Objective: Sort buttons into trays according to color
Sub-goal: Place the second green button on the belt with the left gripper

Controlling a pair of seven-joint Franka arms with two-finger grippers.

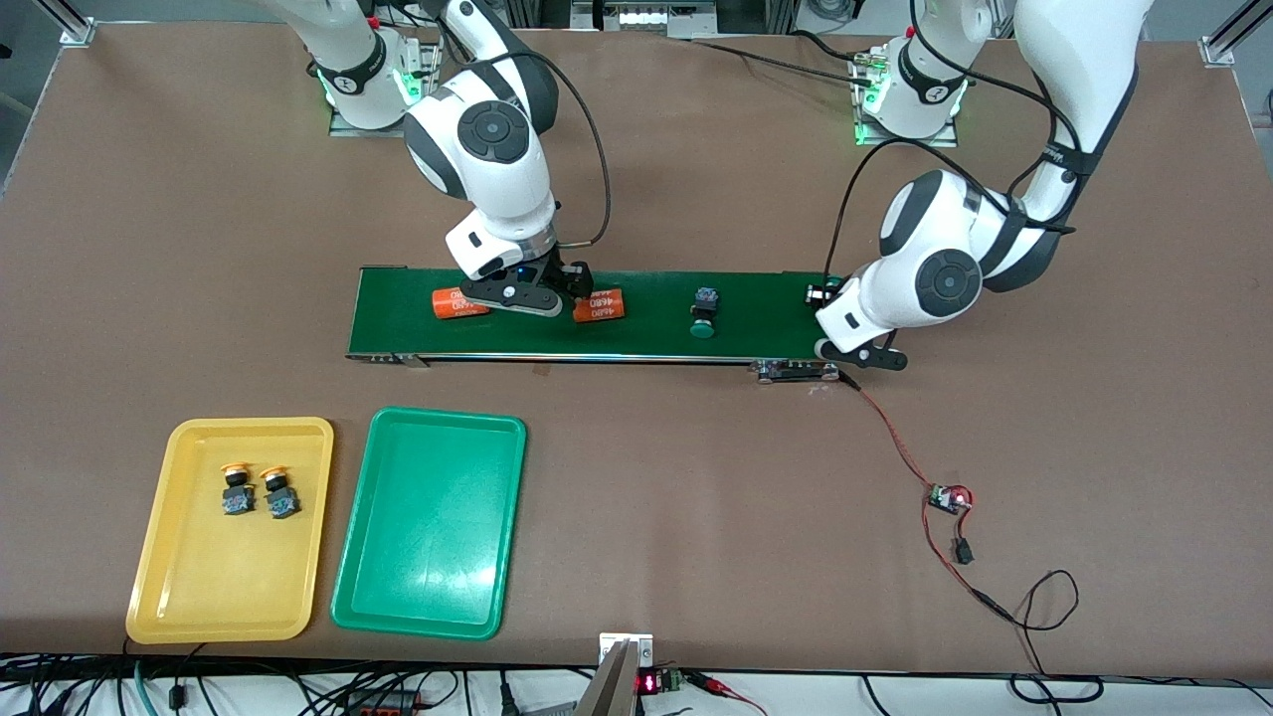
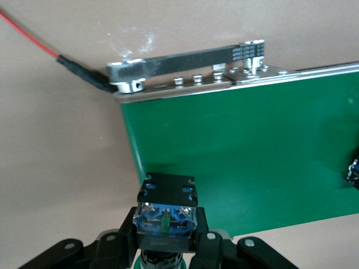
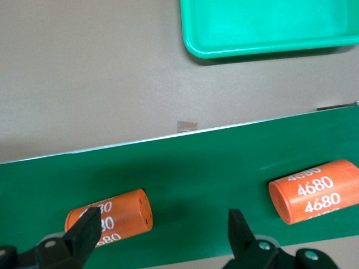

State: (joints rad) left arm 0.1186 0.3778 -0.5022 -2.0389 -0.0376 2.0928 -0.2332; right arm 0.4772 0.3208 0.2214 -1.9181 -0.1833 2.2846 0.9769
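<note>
Front view: brown table [image 1: 696,477]; dark-green belt [image 1: 646,333] across its middle. Right gripper [image 1: 527,293] high over belt between two orange cylinders [image 1: 459,303] [image 1: 599,305]. Left gripper [image 1: 833,308] at belt's end by the left arm. Green button [image 1: 704,313] lies on belt between grippers. Yellow tray [image 1: 159,587] holds two yellow buttons [image 1: 236,489] [image 1: 279,491]; green tray [image 1: 428,617] beside it.

Left wrist: fingers [image 2: 205,238] clamped on a button [image 2: 166,210] over belt corner.

Right wrist: fingers [image 3: 84,232] spread wide above belt, one cylinder at each side
</note>
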